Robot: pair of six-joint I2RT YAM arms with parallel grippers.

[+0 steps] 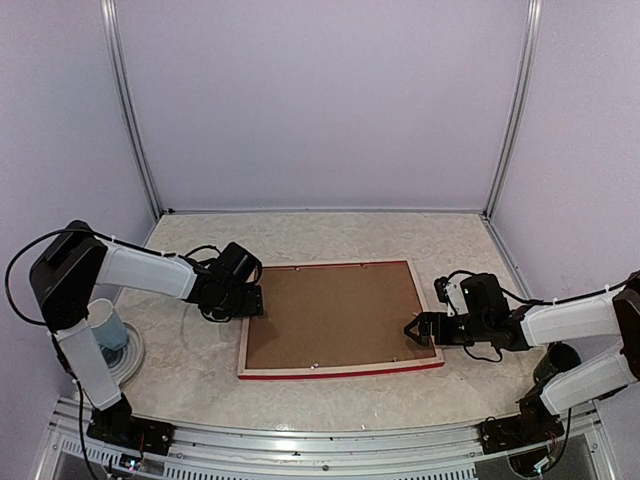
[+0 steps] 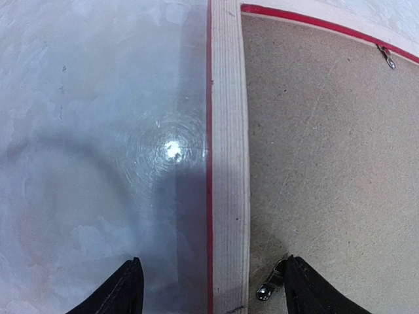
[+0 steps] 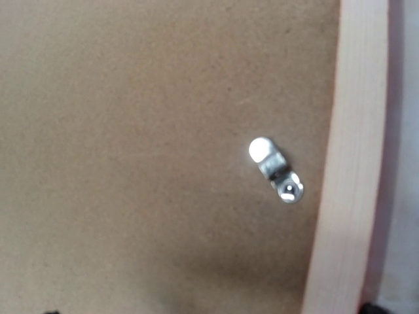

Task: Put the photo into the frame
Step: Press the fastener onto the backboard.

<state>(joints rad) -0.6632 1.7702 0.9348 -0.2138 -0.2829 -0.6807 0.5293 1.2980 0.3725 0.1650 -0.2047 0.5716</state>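
The frame (image 1: 330, 369) lies face-down at the centre of the surface (image 1: 200, 370).
Top: left pincer (image 1: 255, 300) at the frame's 9 o'clock, right pincer (image 1: 418, 328) at 3 o'clock, both released. Left wrist: fingers (image 2: 121, 291) straddle the pale rail (image 2: 229, 131). Right wrist: metal clip (image 3: 276, 171) on brown backing (image 3: 131, 131).

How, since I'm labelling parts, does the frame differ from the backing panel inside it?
The frame is pale wood with a red edge; the backing panel is plain brown hardboard. The frame forms a narrow border; the backing panel fills the middle. Both lie flat on the table.
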